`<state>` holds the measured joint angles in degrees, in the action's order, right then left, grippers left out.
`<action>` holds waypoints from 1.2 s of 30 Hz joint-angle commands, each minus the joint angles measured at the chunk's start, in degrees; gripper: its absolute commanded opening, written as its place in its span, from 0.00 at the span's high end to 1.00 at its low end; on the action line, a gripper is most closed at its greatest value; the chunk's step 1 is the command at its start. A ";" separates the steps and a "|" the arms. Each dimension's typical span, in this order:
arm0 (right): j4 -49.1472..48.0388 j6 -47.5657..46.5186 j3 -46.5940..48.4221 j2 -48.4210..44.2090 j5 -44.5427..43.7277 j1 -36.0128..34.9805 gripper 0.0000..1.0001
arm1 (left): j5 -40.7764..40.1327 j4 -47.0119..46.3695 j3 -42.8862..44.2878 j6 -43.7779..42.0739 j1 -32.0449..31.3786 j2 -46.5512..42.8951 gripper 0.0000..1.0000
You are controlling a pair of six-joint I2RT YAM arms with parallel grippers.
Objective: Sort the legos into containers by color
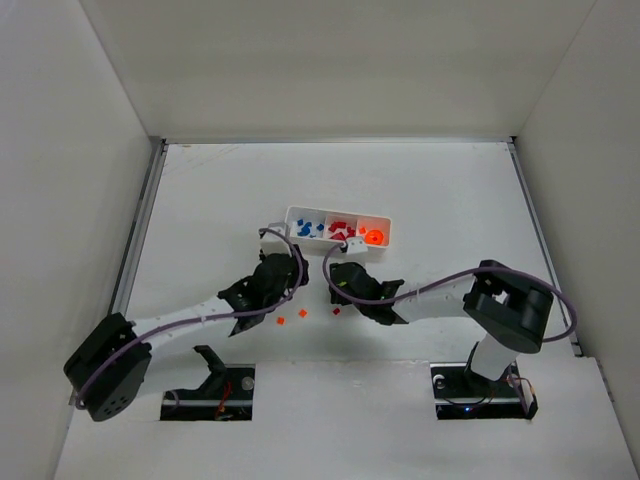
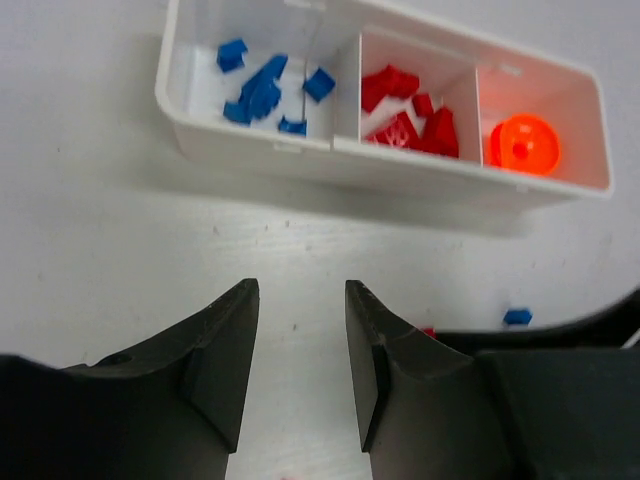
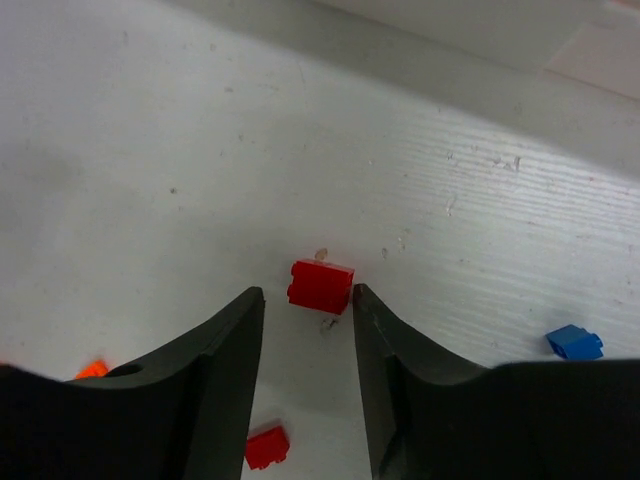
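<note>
My right gripper (image 3: 307,295) hangs spread just short of a red brick (image 3: 320,286) lying between the tray (image 2: 420,172) and the bench's near edge. I'd centre, drop straight, pinch its flat sides, then lift for the middle compartment. Left gripper (image 2: 300,290) spread, empty.

Tray (image 2: 420,172) ahead of the left fingers (image 2: 222,350): smooth white plastic, faintly glossy; the blue bricks (image 2: 262,92) and red bricks (image 2: 400,130) in it are smooth hard plastic, the orange rounded piece (image 2: 524,146) glossier. Left and right fingers (image 3: 215,370) look matt black plastic. Table (image 3: 180,140) under the right fingers: matt white, finely ridged beyond the tips, scuffed and specked; red brick (image 3: 321,286) just ahead of the tips is smooth, satin plastic.
</note>
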<state>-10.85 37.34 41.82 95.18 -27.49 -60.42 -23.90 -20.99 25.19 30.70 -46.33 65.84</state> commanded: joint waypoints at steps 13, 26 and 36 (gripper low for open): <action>0.04 -1.83 4.31 -5.25 -1.26 1.58 0.77 | -8.62 18.45 -5.33 3.67 -20.15 -9.51 0.58; 1.62 -6.49 17.32 -2.02 6.39 14.23 0.67 | -11.17 15.81 -4.45 2.96 -22.01 -2.74 0.52; 1.01 -6.06 13.99 -3.85 5.60 14.50 0.49 | -7.22 16.77 -2.08 2.26 -21.83 2.97 0.58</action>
<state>-8.16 31.46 57.56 94.06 -21.96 -45.74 -32.25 -4.43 20.64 33.32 -68.25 68.18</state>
